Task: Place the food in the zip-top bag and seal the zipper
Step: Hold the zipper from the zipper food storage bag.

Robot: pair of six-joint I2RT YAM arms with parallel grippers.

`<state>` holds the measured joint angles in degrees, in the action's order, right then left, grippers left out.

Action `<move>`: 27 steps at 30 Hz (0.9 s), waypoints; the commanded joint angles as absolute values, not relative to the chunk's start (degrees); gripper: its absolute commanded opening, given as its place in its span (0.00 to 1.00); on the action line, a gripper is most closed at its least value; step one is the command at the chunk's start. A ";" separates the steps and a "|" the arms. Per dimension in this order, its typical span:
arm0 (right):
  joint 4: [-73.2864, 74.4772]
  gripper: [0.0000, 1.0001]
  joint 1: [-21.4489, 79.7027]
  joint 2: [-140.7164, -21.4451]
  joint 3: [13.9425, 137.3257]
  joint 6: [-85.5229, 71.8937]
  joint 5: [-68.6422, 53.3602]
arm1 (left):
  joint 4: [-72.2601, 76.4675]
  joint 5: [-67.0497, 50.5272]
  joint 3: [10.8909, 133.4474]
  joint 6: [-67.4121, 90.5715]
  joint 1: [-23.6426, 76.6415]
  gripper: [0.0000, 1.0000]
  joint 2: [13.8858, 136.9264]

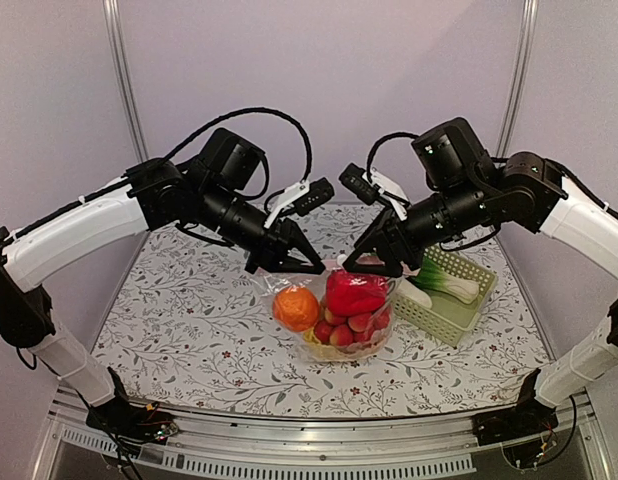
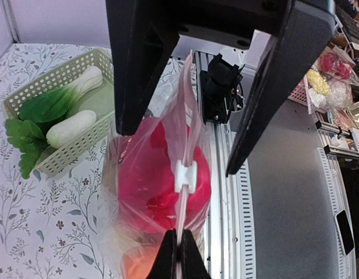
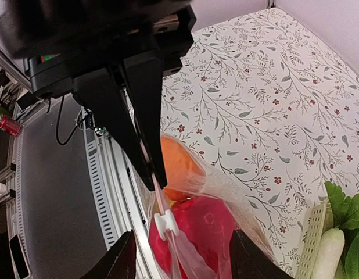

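Clear bag (image 1: 341, 338) on the tabletop (image 1: 189, 320) holds orange (image 1: 296, 308) and red fruit (image 1: 354, 293); cabbage (image 1: 451, 280) lies in the basket (image 1: 441, 322). Left hand (image 3: 155, 181) pinches the zipper (image 2: 189, 116); right hand (image 2: 179, 151) half open, empty. We judge loading and sealing unfinished.

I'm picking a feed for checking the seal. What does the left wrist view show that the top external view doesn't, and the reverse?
Only the left wrist view: the white slider on the zipper, the left pincer shut on that strip, the right pincer open around it. Only the top external view: the left arm and right arm whole, and the small red fruits low in the zip-top bag. Both: the bag, the round red fruit inside it, and the green basket holding vegetables.
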<state>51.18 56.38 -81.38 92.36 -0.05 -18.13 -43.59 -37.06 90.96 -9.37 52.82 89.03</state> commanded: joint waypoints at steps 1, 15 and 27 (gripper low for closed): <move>50.69 0.51 56.78 -83.74 94.83 2.51 -22.03 | -41.36 -38.59 91.32 -9.19 52.65 0.00 87.11; 48.12 0.26 56.77 -85.56 93.92 2.04 -25.88 | -41.33 -38.59 91.41 -9.23 52.65 0.00 87.29; 47.50 0.00 56.78 -84.52 92.43 1.48 -25.20 | -41.69 -38.24 91.15 -9.40 52.57 0.00 87.11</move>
